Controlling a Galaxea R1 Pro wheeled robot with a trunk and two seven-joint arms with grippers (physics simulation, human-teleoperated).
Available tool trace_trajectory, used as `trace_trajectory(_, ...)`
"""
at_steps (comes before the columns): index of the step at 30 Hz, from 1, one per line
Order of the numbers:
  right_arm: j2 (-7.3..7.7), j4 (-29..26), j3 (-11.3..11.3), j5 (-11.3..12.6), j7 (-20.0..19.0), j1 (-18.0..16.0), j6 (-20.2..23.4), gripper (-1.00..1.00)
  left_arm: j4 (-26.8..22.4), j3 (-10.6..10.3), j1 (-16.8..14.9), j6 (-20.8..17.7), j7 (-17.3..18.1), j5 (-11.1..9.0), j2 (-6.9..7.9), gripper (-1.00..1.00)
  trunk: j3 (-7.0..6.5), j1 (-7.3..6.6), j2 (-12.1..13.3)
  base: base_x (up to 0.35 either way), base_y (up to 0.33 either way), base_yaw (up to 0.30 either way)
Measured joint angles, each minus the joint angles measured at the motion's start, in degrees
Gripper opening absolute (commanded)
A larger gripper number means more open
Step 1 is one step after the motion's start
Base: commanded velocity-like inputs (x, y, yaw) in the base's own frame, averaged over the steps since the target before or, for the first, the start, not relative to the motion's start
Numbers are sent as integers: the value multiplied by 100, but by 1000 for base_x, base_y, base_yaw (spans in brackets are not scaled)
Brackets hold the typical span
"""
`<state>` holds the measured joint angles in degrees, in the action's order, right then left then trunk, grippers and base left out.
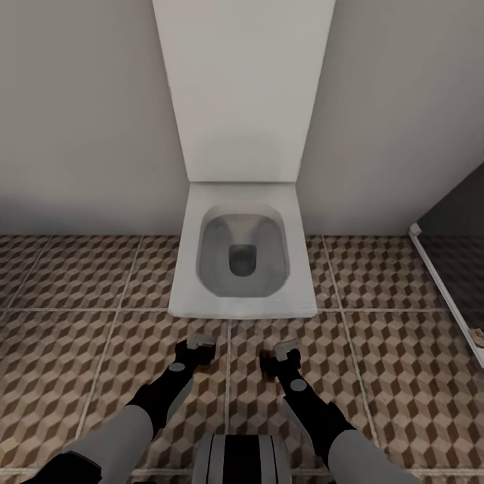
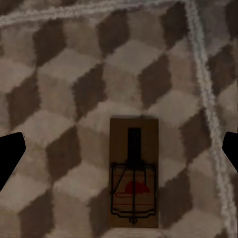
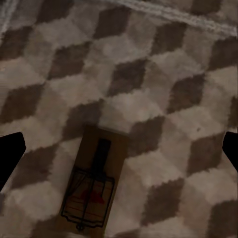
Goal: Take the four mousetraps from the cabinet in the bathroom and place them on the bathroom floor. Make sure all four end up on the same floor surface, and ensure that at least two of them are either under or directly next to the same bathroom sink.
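In the head view the left claw (image 1: 199, 341) hangs low over the bathroom floor (image 1: 74, 349), just in front of the near left corner of a white square toilet (image 1: 242, 252) that stands against a pale wall (image 1: 81, 114). Its wrist view looks straight down on the cube-patterned tiles, where a mousetrap (image 2: 134, 173) lies flat between the two dark fingertips (image 2: 11, 153) at the picture's edges; the tips stand wide apart and touch nothing, so this claw is released. The trap is a brown wooden plate with a black bar, thin wire loops and a red spot, and a pale grout line runs beside it. Farther right in the head view the right claw (image 1: 288, 349) hangs at much the same height before the toilet's near right corner, well apart from the left one. Its wrist view shows a second mousetrap (image 3: 94, 183), slightly tilted against the tile pattern, flat on the floor between spread fingertips (image 3: 12, 154); this claw too is released. At the far right of the head view a white-framed dark panel (image 1: 450, 262) stands on the tiles
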<state>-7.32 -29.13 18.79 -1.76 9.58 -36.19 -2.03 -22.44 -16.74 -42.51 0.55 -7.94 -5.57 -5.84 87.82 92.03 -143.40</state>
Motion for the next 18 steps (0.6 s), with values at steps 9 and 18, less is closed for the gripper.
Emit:
trace_trajectory(9, 0, -2, 0, 0, 0, 1, 0, 100, 11, 0, 0, 1, 0, -3, 0, 100, 0, 2, 0, -293, 6, 0)
trace_trajectory(18, 0, -3, 0, 0, 0, 2, 0, 100, 11, 0, 0, -1, 0, -2, 0, 100, 0, 2, 0, -331, 0, 0)
